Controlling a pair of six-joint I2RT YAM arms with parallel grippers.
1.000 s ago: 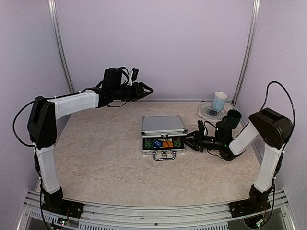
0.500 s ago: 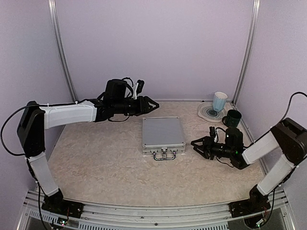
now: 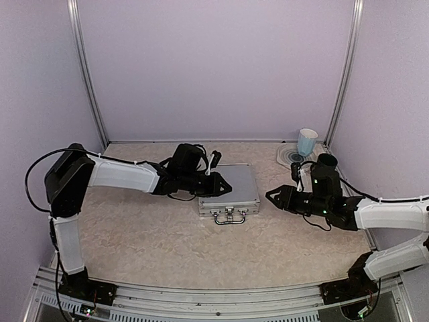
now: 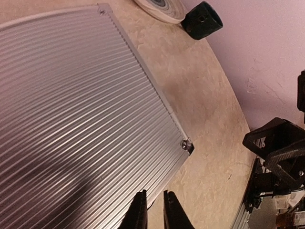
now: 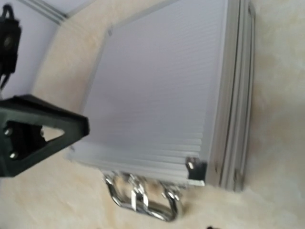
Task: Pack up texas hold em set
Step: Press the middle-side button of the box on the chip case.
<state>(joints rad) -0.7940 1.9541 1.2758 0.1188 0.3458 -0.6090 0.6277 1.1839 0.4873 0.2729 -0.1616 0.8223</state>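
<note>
Silver aluminium briefcase point(image 3: 231, 184) lies flat near the middle of the table point(image 3: 147, 228), lid down. The contents of the set are out of sight beneath it. Its handle point(image 3: 228, 216) faces the near edge, towards the arm bases. In the right wrist view the ribbed lid point(image 5: 157, 95) sits flush on the lower shell along the side seam, and the chrome handle point(image 5: 143, 195) is blurred but visible at the front.

Left gripper point(image 3: 226, 190) reaches in from the left and stands over the left part of the lid. From its own camera I see the gripper point(image 4: 154, 196) low over the ribbed lid point(image 4: 71, 109), near the front right corner rivet point(image 4: 185, 143). Its fingers point(image 4: 139, 210) are nearly together, a thin gap between them and nothing in it. I cannot tell whether the tips touch the lid.

Right gripper point(image 3: 273, 200) hangs just to the right of the case, level with its front corner and apart from it. Its fingers are spread and grip nothing. Its wrist view catches the left gripper point(image 5: 47, 112), at the left of the picture.

Other items noted at the far right corner: a light-blue mug point(image 3: 307, 141), a round swirled coaster point(image 3: 292, 157) and a dark mug point(image 3: 327, 163), all well clear of the case.
</note>
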